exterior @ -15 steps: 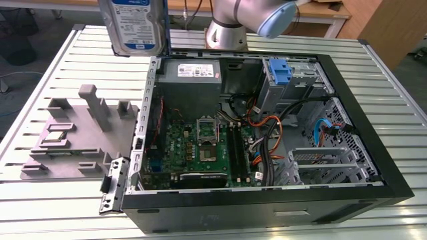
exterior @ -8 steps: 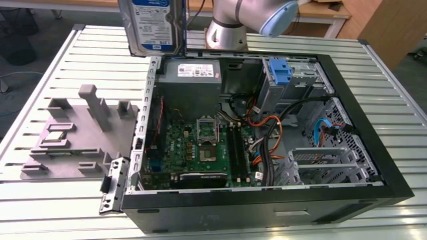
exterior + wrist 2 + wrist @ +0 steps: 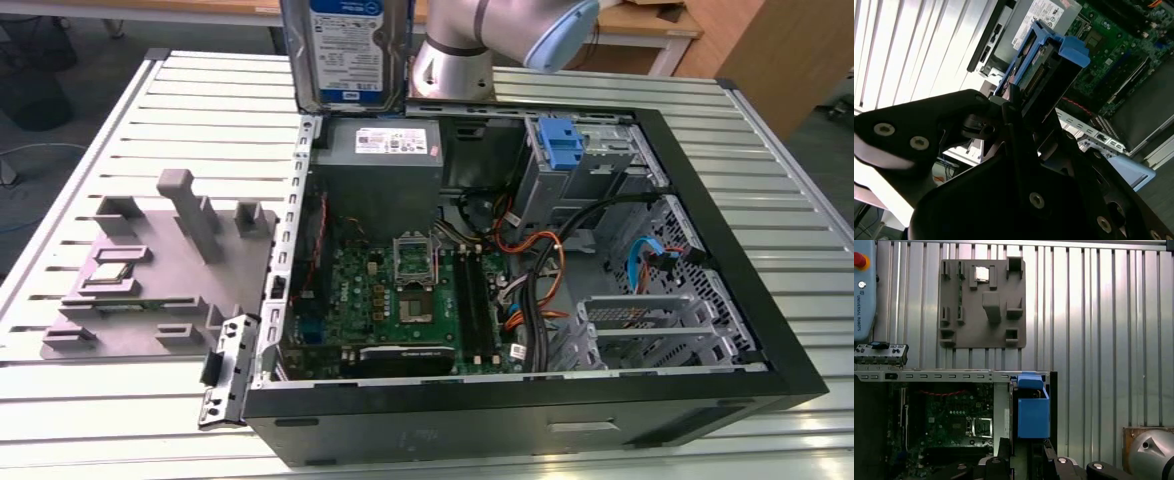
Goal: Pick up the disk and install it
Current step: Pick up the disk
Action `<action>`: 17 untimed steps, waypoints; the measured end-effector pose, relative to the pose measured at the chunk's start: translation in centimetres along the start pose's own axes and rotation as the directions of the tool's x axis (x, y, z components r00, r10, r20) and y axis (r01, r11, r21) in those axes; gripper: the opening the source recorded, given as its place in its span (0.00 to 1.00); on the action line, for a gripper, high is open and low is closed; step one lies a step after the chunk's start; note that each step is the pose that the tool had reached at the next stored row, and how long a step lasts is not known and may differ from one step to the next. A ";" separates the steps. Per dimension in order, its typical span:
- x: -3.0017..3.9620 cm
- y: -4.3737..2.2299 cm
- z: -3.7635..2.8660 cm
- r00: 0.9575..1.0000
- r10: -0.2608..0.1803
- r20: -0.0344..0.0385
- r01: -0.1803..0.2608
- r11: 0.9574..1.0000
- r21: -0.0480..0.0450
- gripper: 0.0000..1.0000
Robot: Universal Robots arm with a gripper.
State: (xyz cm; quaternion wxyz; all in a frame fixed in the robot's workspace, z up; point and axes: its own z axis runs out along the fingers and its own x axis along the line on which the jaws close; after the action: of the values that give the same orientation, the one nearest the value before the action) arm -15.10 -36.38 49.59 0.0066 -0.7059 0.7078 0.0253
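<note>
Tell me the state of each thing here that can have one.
disk, lifted clear of the table, upright, not yet in the case.
gripper, shut on the disk.
computer case, lying on its side, open.
drive cage, empty.

We are seeing the disk (image 3: 343,50) wearing a blue-and-white label and a blue frame, the motherboard (image 3: 414,300) showing green, the case (image 3: 534,415) black, the table (image 3: 774,120) ribbed silver.

Brand lettering on pendant (image 3: 864,295), disk (image 3: 343,50) label unreadable
</note>
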 end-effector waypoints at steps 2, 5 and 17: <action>0.00 -0.77 -0.01 1.000 0.000 0.000 0.000 1.000 0.000 0.35; 0.00 -1.82 -0.04 1.000 0.000 0.000 0.000 1.000 0.000 0.35; 0.00 -2.99 -0.07 1.000 0.000 0.000 0.000 1.000 0.000 0.35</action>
State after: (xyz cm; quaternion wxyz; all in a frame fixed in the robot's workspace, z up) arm -12.11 -36.39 49.58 0.0066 -0.7059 0.7078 0.0253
